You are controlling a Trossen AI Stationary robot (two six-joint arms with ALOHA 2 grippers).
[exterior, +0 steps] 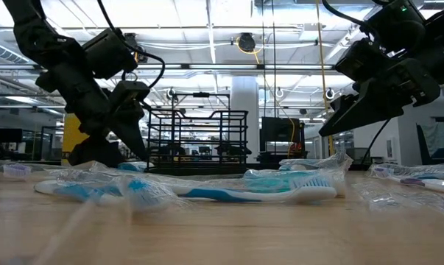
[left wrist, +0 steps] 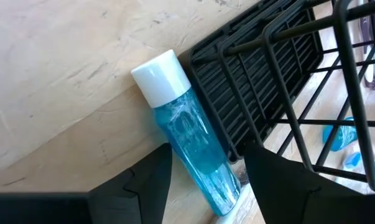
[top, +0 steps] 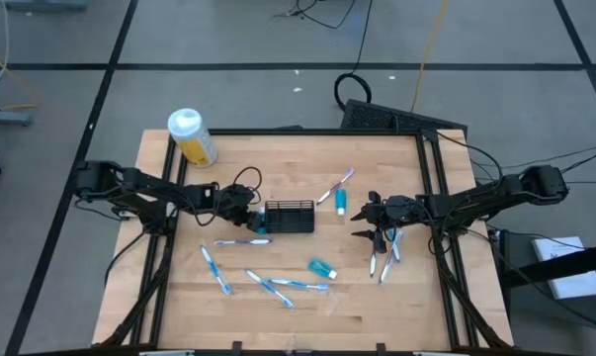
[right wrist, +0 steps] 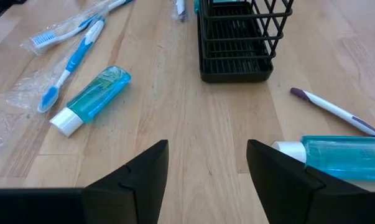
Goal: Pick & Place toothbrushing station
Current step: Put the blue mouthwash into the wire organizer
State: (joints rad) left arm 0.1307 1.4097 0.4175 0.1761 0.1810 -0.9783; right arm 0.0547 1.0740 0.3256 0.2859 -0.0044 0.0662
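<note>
Wood planking forms the counter, framed in black rails and set on a grey tiled floor with cables; in the low view a hall with ceiling lights is seen behind.

One black wire-mesh basket is stood upright near the counter's middle. Three teal tubes are counted: one lying against the basket's side between the left gripper's spread, empty jaws; one just beside the right gripper; one nearer the front edge. The right gripper's jaws are likewise parted and grasp nothing. One yellow bottle stands upright at the far left corner.

About eight toothbrushes are scattered, several in clear wrappers; one blue-handled brush is closest in the low view. The brushes below the right gripper overlap, so the exact count cannot be settled.
</note>
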